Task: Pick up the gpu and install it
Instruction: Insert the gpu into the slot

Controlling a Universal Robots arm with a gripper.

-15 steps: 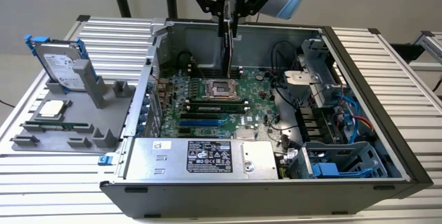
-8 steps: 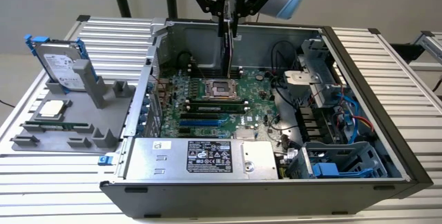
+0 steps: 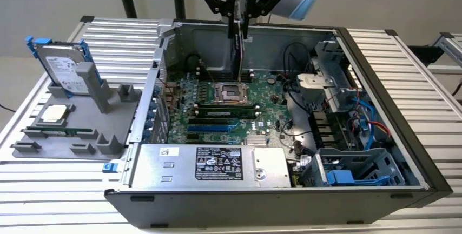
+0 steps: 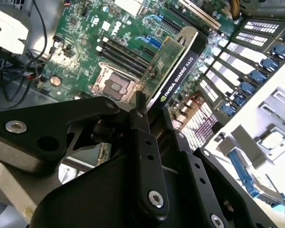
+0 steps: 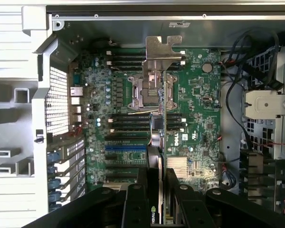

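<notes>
The end effector (image 3: 241,24) is clamped on the gpu (image 3: 243,55), held upright over the processor socket (image 3: 229,91) on the motherboard (image 3: 278,112) inside the open case (image 3: 404,93). Black cables (image 3: 292,55) hang nearby, clear of it.

A: Where is the gpu (image 3: 238,55) sitting?
B: Hanging in the gripper (image 3: 237,31), above the motherboard (image 3: 216,112) lying inside the case (image 3: 274,204).
A: Power supply (image 3: 209,164)?
B: Lying along the case's near side. The hard drive (image 3: 61,66) is standing on the fixture (image 3: 51,150), at the exterior view's left.
</notes>
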